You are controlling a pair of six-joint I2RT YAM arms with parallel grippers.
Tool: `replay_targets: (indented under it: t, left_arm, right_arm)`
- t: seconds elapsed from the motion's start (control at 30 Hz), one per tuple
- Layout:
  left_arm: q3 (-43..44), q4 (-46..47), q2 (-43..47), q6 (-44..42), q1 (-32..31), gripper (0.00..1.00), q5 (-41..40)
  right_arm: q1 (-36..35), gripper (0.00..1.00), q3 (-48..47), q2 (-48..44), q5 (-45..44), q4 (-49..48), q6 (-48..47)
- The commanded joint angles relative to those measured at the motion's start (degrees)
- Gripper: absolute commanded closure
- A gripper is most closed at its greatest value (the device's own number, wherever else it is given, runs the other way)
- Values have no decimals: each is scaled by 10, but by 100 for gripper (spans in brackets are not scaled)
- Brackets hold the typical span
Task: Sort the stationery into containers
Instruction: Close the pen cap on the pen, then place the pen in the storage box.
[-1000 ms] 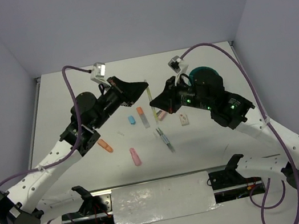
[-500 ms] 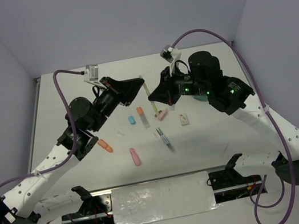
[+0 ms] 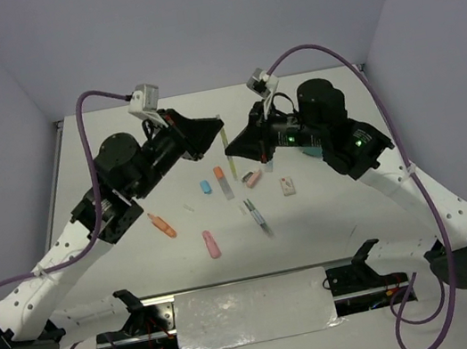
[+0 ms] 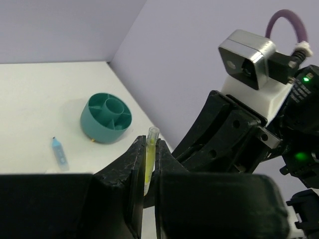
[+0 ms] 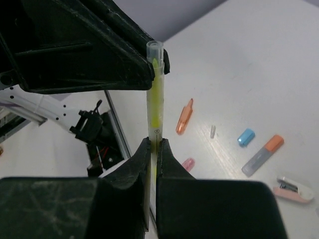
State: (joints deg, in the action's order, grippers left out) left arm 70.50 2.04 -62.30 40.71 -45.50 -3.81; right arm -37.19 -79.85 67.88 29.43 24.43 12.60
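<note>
Above the counter [image 3: 329, 203], the left tool [image 4: 148, 149] and the right tool [image 5: 154, 147] both pinch one yellow pen [image 5: 157, 94], with the teal organiser [image 4: 105, 117] at its three o'clock.

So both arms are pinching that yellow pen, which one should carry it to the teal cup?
Probably the right: both the left gripper and right gripper pinch the yellow pen, but the teal organiser sits next to the right arm.

the top camera looks down on the whole table [image 3: 338, 201], near edge at bottom. each wrist camera sits close behind its jaws; all share the yellow pen [image 3: 227, 147].
</note>
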Motion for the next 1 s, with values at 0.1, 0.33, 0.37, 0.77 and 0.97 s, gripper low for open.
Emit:
replay_targets:
  t: [0.1, 0.33, 0.37, 0.77, 0.97]
  left_arm:
    - [155, -141, -65, -57, -33, 87, 73]
    - [218, -183, -79, -26, -33, 4, -88]
    - [243, -195, -82, -20, -33, 1, -120]
    - [170, -361, -6, 24, -30, 1, -242]
    - [70, -363, 45, -26, -29, 1, -146]
  right_arm:
    - [-12, 100, 89, -49, -36, -187, 19]
    - [-12, 100, 163, -88, -137, -192, 39]
    - [-7, 100, 172, -92, -159, -190, 39]
    - [276, 100, 227, -52, -342, -303, -20]
    - [346, 100, 217, 57, -287, -378, -38]
